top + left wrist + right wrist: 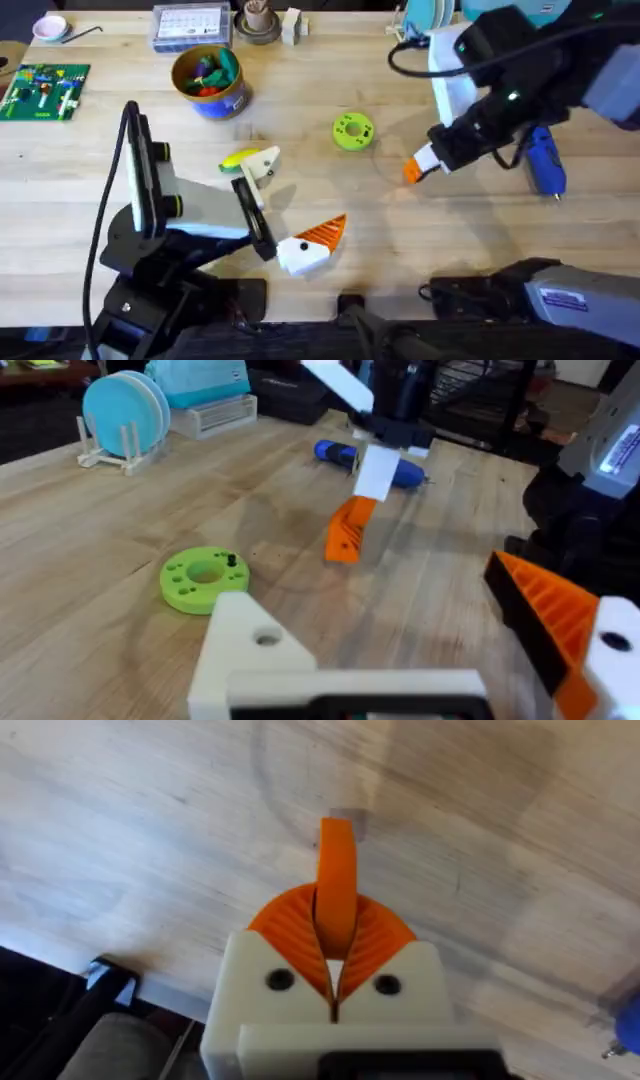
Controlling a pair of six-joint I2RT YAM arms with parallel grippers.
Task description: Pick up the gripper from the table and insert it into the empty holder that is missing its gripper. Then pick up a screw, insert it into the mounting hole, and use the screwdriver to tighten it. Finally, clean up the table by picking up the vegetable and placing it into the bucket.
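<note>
Orange gripper [336, 885] sits pinched between the right hand's [424, 165] ribbed pads, at three o'clock on the tabletop [330, 90], raised to carry toward the bare white holder [245, 650]. Left hand [290, 215], at six o'clock, waits spread wide, holder finger exposed for insertion.

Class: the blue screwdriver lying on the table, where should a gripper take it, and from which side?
Grip the screwdriver across the middle of its cylindrical body, coming from above. It lies flat on the table, with the thin bit at one end, so the round barrel is probably the widest, steadiest part to pinch.
</note>
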